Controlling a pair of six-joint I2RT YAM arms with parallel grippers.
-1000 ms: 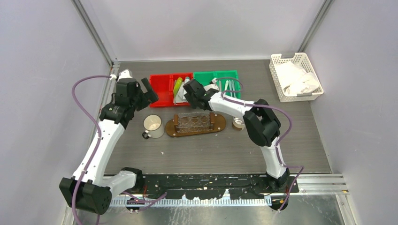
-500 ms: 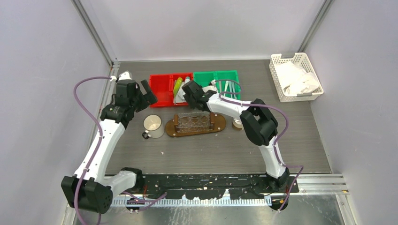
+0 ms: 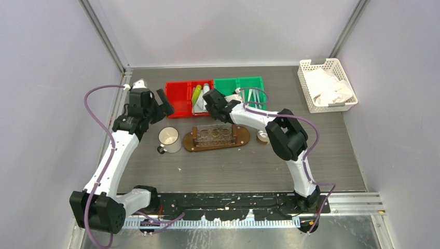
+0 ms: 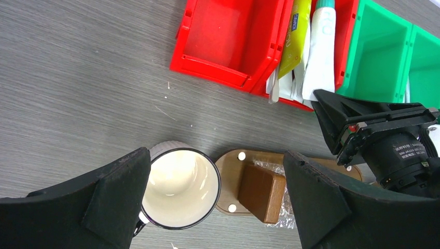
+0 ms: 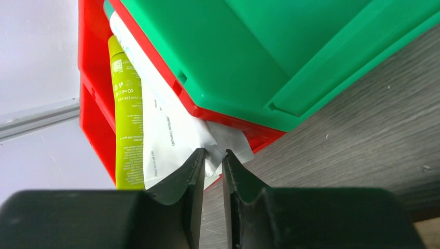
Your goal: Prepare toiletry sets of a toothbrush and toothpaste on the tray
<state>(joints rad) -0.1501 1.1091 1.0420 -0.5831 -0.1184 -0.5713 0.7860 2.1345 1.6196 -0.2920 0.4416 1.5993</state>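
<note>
Two tools are working: the right tool (image 5: 212,155) is pinching the crimped end of a white tube (image 5: 171,137) in the red bin (image 5: 91,122), beside a yellow-green tube (image 5: 127,129). The left tool (image 4: 217,158) is hanging wide open over the mug (image 4: 179,194). Toothbrushes (image 3: 252,96) are lying in the far green bin (image 3: 228,85).

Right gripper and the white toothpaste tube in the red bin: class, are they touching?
Touching. The right wrist view shows the crimped end of the white toothpaste tube wedged between the fingertips of the right gripper, no gap visible.
</note>
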